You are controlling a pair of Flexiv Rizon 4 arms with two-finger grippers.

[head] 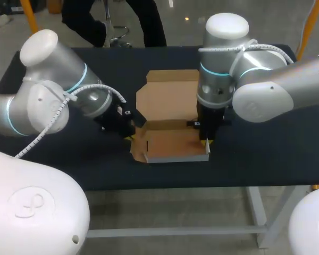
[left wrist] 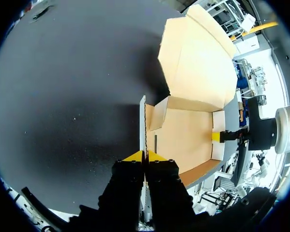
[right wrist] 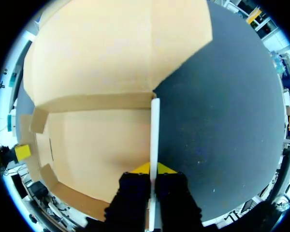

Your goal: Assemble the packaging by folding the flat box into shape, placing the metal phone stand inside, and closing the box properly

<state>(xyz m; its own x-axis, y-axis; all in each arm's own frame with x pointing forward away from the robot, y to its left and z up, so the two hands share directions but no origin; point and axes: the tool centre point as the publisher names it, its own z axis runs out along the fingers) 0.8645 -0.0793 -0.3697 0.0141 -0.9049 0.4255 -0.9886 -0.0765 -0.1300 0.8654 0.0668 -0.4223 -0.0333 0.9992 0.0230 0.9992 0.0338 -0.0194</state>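
A brown cardboard box (head: 173, 143) stands half folded in the middle of the black table, its lid (head: 167, 98) lying flat behind it. My left gripper (left wrist: 145, 157) is shut on the box's raised left side wall (left wrist: 142, 121); in the head view it (head: 132, 137) sits at the box's left edge. My right gripper (right wrist: 153, 168) is shut on the upright right side wall (right wrist: 155, 125), and in the head view it (head: 207, 142) stands at the box's right front corner. Inside, the box floor (right wrist: 96, 145) is bare. What is likely the metal phone stand shows on the table at the top left of the left wrist view.
The black tabletop (head: 266, 154) stretches out on both sides of the box. Its front edge (head: 175, 187) runs close below the box. My two arms flank the box from left and right.
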